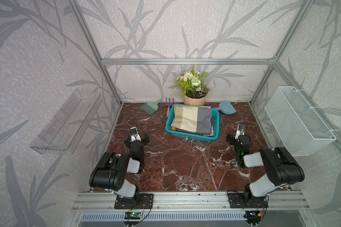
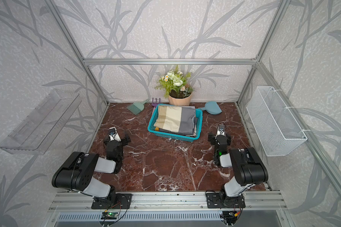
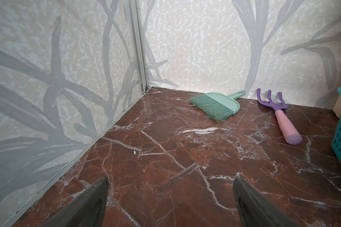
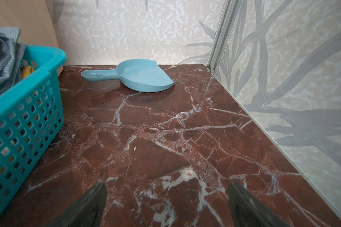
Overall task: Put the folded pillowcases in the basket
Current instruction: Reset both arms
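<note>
**Two end effectors open, pillowcase in the basket**

Both arms sat folded low at the near side of the bench [image 1: 185, 163], well apart from the load. The left end effector [image 3: 170, 178] had its jaws spread wide over bare marble. The right end effector [image 4: 166, 182] stood just as wide, holding nothing.

The folded pillowcase [image 1: 192, 119], banded tan, cream and grey, lay in the teal basket [image 1: 193, 136] at the far middle of the bench, on top of other folded cloth. Behind the basket stood a flower pot [image 1: 195, 100]. A green brush [image 1: 151, 107] and a purple rake [image 1: 168, 103] lay at its far left, a blue dustpan [image 1: 227, 108] at its far right. A white wire basket [image 1: 299, 121] hung on the right wall, a clear shelf [image 1: 67, 121] on the left.
</note>
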Motion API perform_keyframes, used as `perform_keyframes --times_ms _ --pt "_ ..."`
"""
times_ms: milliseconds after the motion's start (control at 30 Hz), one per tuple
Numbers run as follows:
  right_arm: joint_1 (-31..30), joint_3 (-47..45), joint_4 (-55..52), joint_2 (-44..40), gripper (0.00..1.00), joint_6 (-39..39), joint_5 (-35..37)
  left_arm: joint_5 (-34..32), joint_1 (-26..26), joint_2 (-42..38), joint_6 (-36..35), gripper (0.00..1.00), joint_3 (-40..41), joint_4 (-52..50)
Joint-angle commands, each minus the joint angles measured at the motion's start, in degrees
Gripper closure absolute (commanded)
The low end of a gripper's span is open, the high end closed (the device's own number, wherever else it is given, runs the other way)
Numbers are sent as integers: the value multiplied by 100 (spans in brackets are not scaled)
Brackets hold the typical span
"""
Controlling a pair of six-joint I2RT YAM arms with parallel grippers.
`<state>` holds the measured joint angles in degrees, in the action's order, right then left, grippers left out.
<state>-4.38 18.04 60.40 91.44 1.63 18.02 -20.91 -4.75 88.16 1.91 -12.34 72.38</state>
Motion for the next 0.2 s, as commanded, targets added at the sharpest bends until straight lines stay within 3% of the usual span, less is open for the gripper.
perform_keyframes --times_ms 0,167 --pt "-19 129 121 34 1 13 104 40 27 -71 -36 0 -68 4" --pt "-19 129 121 40 1 13 101 51 27 -71 -42 0 -69 4"
